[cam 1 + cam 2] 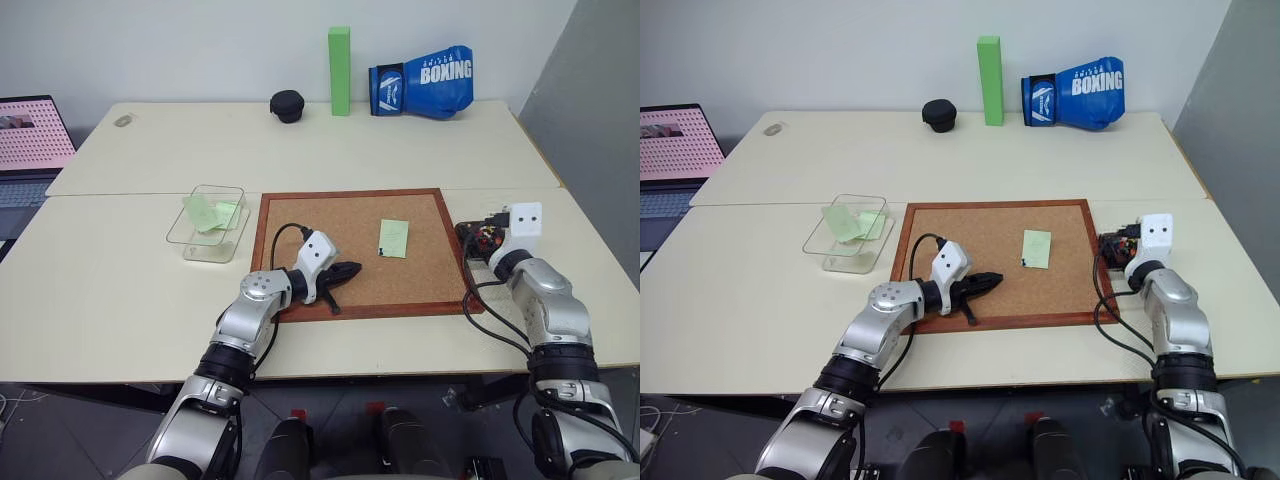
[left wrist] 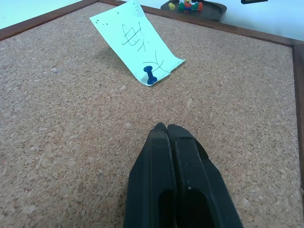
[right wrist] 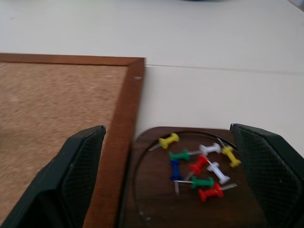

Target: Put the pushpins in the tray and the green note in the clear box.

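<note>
A pale green note lies on the cork board, held at its near corner by a blue pushpin. My left gripper hovers shut and empty over the board, short of the note. The dark brown tray sits just off the board's right edge and holds several pushpins in red, yellow, green, white and blue. My right gripper stands open over the tray, nothing between its fingers. The clear box stands left of the board with green notes inside.
At the table's far edge stand a tall green block, a blue boxing glove and a black round object. A laptop sits off the table's left side.
</note>
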You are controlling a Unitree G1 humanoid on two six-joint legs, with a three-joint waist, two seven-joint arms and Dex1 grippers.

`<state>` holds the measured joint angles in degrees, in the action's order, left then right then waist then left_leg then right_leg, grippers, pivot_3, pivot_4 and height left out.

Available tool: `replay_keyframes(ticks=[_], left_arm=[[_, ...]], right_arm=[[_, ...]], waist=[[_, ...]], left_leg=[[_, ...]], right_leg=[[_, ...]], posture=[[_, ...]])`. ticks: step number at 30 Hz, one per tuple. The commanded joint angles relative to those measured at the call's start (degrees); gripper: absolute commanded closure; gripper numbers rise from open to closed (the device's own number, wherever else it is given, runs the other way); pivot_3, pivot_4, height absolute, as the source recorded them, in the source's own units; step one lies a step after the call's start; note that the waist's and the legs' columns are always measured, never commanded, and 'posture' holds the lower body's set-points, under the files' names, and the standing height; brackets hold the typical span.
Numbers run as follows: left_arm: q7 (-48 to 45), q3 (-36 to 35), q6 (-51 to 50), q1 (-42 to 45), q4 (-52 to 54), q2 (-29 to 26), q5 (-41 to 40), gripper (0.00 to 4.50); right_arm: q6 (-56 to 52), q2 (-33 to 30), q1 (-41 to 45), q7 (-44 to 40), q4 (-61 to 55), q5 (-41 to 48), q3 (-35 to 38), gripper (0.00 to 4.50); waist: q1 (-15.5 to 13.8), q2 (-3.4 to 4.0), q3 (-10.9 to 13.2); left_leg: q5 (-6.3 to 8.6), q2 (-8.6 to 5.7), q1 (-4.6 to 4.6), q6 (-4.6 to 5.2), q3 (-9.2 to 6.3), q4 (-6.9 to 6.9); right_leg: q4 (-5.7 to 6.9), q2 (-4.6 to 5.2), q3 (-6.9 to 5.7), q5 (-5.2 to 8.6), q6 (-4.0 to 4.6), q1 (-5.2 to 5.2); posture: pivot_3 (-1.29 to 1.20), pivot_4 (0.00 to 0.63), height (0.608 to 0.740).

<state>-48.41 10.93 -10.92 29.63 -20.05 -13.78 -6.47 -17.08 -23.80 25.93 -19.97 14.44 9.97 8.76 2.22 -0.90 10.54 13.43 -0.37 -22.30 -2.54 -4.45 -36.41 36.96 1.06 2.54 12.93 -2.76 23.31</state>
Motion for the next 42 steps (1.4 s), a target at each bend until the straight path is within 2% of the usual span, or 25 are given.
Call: replay_keyframes(ticks=[1, 4, 8, 13, 18, 28, 31, 36, 42], left_arm=[[-0.45, 0.91, -0.97, -1.20, -0.49, -0.27, 0.32, 4.50], [-0.54, 0.84, -1.20, -1.34, -0.25, -0.47, 0.24, 4.50], [-0.29, 0.70, -1.22, -1.15, -0.53, -0.49, 0.27, 4.50], [0.04, 0.53, -1.30, -0.99, -0.70, -0.31, 0.21, 4.50], [0.65, -0.14, -2.24, -1.10, -0.36, 0.28, -0.41, 4.50], [0.30, -0.48, -3.12, -1.32, 0.62, -0.73, -0.32, 4.50], [0.31, -0.51, -3.18, -1.28, 0.69, -0.87, -0.24, 4.50], [0.55, -0.50, -3.07, -1.42, 0.84, -0.91, -0.22, 4.50], [0.67, -0.58, -3.05, -1.48, 0.90, -0.83, -0.34, 4.50]], right_arm=[[5.37, -3.74, -2.40, -10.73, -8.77, -0.56, -5.64, 0.04], [1.48, -4.83, -4.62, -18.17, -14.63, 3.72, -8.11, 0.04], [3.15, -6.75, -5.89, -22.24, -16.00, 1.05, -12.48, 0.04], [2.32, -3.27, -4.08, -21.95, -14.86, 1.79, -14.23, 0.04], [2.25, 3.13, 0.10, -20.08, -6.84, 3.32, -12.84, 0.04], [4.67, 6.90, 4.10, -21.40, 1.79, 2.21, -13.95, 0.04], [5.97, 7.45, 4.49, -21.54, 3.93, 1.33, -14.63, 0.47], [8.12, 8.10, 5.68, -21.86, 6.82, -0.28, -15.36, 1.59], [9.19, 9.06, 7.15, -21.89, 9.14, -0.86, -15.22, 2.70]], waist=[[0.01, 0.00, 0.00], [0.17, 0.00, 0.00], [0.15, -0.02, 0.01], [0.16, -0.03, 0.01], [0.13, -0.03, 0.01], [0.15, -0.02, 0.01], [0.22, -0.02, 0.01], [0.47, -0.02, 0.01], [0.51, -0.02, 0.01]], left_leg=[[0.00, -0.01, 0.00, 0.00, 0.00, 0.00], [0.00, 0.02, 0.01, 0.00, 0.00, 0.01], [0.00, -0.01, 0.02, 0.00, -0.01, 0.00], [0.00, 0.03, 0.04, 0.00, -0.02, 0.00], [0.00, 0.02, 0.08, 0.00, -0.02, 0.00], [0.00, 0.02, 0.11, -0.01, -0.02, 0.09], [0.00, 0.02, 0.12, -0.01, -0.01, 0.09], [0.00, 0.02, 0.15, -0.01, -0.01, 0.11], [0.00, 0.02, 0.16, -0.01, -0.01, 0.11]], right_leg=[[-0.01, 0.00, 0.00, 0.00, 0.00, 0.00], [-0.01, -0.01, -0.01, 0.00, -0.01, 0.00], [0.00, 0.01, 0.00, 0.00, -0.01, -0.01], [-0.02, -0.01, -0.03, 0.00, -0.01, -0.02], [0.02, 0.00, -0.02, 0.00, -0.01, -0.03], [0.01, 0.00, -0.02, 0.02, 0.03, -0.02], [0.00, 0.00, -0.02, 0.02, 0.03, -0.02], [0.02, 0.00, -0.01, 0.02, 0.03, -0.02], [0.03, 0.00, -0.01, 0.02, 0.03, -0.02]], posture=[[0.00, 0.150, 0.740], [0.00, 0.150, 0.740], [0.00, 0.150, 0.740], [0.00, 0.150, 0.740], [0.00, 0.150, 0.740], [0.00, 0.150, 0.740], [0.00, 0.150, 0.740], [0.00, 0.150, 0.740], [0.00, 0.150, 0.740]])
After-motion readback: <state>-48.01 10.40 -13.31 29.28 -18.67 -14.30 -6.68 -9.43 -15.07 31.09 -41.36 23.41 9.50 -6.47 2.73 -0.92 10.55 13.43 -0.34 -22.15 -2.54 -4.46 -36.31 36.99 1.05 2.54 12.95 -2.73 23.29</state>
